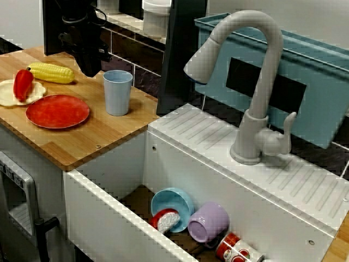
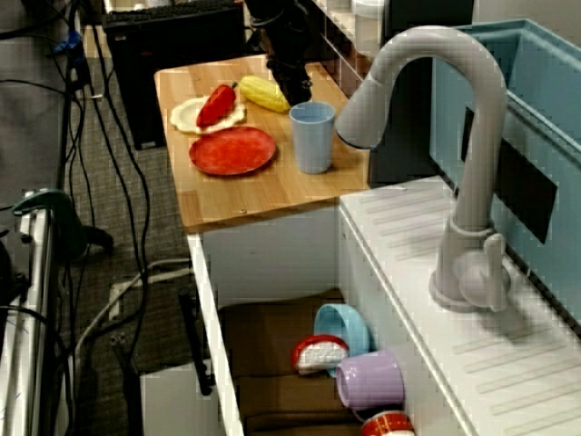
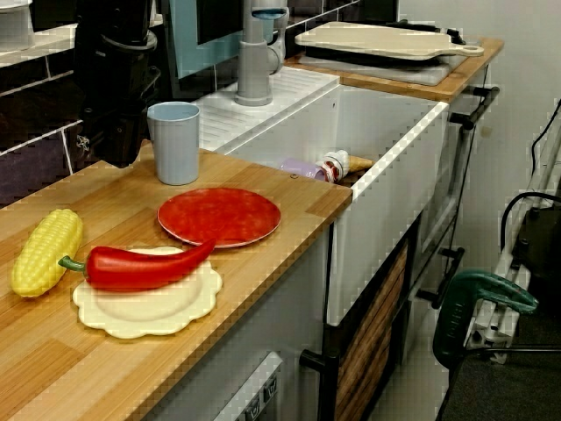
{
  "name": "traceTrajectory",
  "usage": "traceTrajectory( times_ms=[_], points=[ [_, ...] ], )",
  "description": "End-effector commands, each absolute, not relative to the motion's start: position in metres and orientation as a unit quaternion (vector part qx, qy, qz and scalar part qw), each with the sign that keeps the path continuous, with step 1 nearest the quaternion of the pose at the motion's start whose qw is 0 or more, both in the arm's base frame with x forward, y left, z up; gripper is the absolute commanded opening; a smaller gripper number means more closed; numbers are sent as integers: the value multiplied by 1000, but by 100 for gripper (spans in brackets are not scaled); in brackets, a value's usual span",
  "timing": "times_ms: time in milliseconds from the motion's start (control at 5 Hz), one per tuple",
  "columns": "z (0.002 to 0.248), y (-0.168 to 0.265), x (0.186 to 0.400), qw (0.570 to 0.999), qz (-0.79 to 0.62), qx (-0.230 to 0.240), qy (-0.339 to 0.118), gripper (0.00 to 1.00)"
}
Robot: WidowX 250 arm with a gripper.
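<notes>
Black gripper low over the back of the wooden counter, bulky and dark against the dark wall. Impossible to tell whether jaws spread or pressed together: fingertips lost in black in all three views. Nothing visibly pinched between them, as far as can be judged.

Nearest on one side, just beside the jaws: yellow corn cob, lying flat on the wood. Near on the other side: pale blue cup, upright, apart from the jaws. Forward of the jaws, toward the counter's front edge: red plate, bare. Past the corn and forward, farther from the jaws: cream plate with a red pepper lying across it.

Well apart, past the cup: white sink with grey faucet. Down in the basin: a blue bowl on its side, a purple mug tipped over, and a red-and-white piece between them, too small to name.

Judging from this: nothing gripped, nothing lifted. Corn, cup and both plates all resting on the counter, no grasp made yet.
</notes>
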State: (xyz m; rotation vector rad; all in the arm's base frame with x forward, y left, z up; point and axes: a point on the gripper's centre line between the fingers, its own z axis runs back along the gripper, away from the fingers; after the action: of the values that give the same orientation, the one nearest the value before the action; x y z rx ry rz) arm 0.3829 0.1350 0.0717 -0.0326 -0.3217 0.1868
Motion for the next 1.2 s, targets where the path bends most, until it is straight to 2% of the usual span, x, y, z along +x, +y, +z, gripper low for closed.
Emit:
traceTrajectory(
  times_ms=[0,800,1000],
  points=[
    [88,121,386,983,100,-36,-151,0],
    [105,97,376,986,102,-112,-69,0],
    [107,90,369,985,80,-151,-27,0]
  ],
)
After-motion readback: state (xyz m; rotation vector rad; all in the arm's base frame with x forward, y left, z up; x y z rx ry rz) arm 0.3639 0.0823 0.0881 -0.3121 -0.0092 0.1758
